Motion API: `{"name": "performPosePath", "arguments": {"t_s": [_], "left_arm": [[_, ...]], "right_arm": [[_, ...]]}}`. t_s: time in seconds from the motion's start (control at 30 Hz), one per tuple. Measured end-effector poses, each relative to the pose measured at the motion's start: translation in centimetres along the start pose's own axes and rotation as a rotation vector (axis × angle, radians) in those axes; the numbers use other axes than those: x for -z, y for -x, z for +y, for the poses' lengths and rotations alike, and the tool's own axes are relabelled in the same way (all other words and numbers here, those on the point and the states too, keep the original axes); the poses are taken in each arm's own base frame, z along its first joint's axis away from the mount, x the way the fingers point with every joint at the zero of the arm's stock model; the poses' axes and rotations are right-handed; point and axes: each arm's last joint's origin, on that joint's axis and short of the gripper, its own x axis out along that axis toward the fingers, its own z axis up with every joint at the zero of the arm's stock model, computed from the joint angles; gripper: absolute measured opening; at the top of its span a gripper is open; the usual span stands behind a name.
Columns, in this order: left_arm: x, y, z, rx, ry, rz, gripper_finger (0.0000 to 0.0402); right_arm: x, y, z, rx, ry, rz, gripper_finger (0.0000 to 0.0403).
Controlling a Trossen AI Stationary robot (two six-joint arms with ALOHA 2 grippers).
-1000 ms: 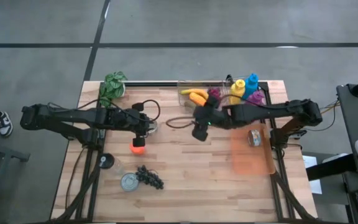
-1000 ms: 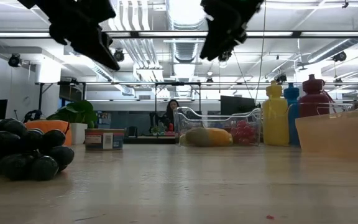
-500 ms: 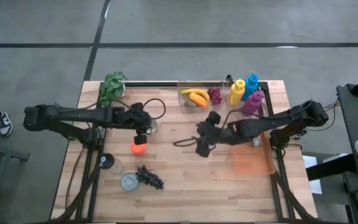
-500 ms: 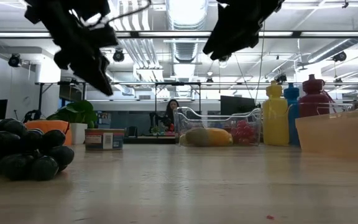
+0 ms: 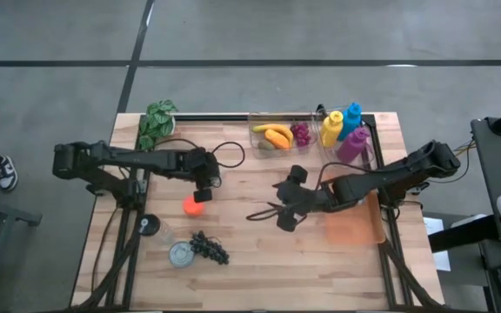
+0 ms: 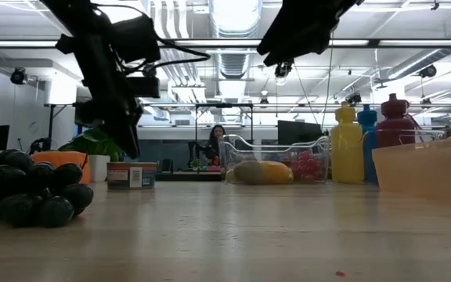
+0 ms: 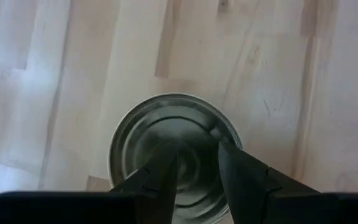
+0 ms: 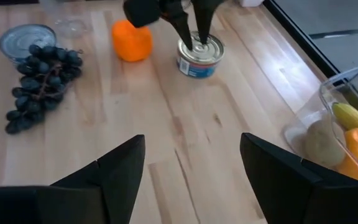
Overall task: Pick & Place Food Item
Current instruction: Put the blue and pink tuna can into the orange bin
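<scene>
A small tin can [image 8: 199, 56] with a silver lid [image 7: 173, 137] stands upright on the wooden table, left of centre. My left gripper [image 7: 197, 162] points steeply down over the lid, its fingers a narrow gap apart with nothing between them; it also shows in the right wrist view [image 8: 194, 34] and the high view [image 5: 203, 181]. An orange fruit [image 5: 196, 205] lies just nearer than the can. A bunch of dark grapes [image 5: 210, 248] lies near the front edge. My right gripper [image 5: 283, 217] hovers part open above the table's middle, holding nothing. My left gripper comes at the can from above, its fingertips [image 8: 199, 38] over the middle of the lid [image 7: 194, 134], inside the rim. I cannot tell whether they touch the lid.
A clear bin [image 5: 277, 135] of fruit and three coloured bottles [image 5: 342, 126] stand at the far edge. An orange tray [image 5: 350, 224] lies at the right. A potted plant [image 5: 156, 122] stands far left. A second silver tin [image 5: 179, 254] and a clear cup [image 5: 150, 228] sit by the grapes.
My left gripper has sunk toward the can and tipped to point more steeply down. My right gripper has swung from beside the fruit bin toward the table's near edge, over the middle, still open.
</scene>
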Motion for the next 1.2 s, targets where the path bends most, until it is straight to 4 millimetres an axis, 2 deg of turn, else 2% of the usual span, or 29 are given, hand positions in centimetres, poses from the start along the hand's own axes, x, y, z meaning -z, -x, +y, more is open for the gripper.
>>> {"name": "performPosePath", "arguments": {"t_s": [0.23,0.47,0.57,0.83,1.2], "left_arm": [[-0.3,-0.3,0.5,-0.004,0.019,0.009,0.0119],[0.0,-0.5,1.9,-0.002,0.123,0.027,0.0119],[0.0,-0.5,1.8,0.063,0.125,0.02,0.0119],[0.4,-0.7,1.8,0.069,0.123,0.027,0.0118],[0.7,-1.0,1.8,0.067,0.113,0.025,0.0118]], "right_arm": [[-0.1,0.1,0.2,-0.008,-0.001,-0.013,0.0249],[-0.1,0.1,0.2,-0.008,0.006,-0.013,0.0255],[-0.1,0.1,0.2,-0.008,0.005,-0.013,0.026],[-0.1,0.1,0.2,-0.006,0.005,-0.014,0.0267],[-0.1,0.1,0.2,-0.006,0.005,-0.014,0.0248]]}}
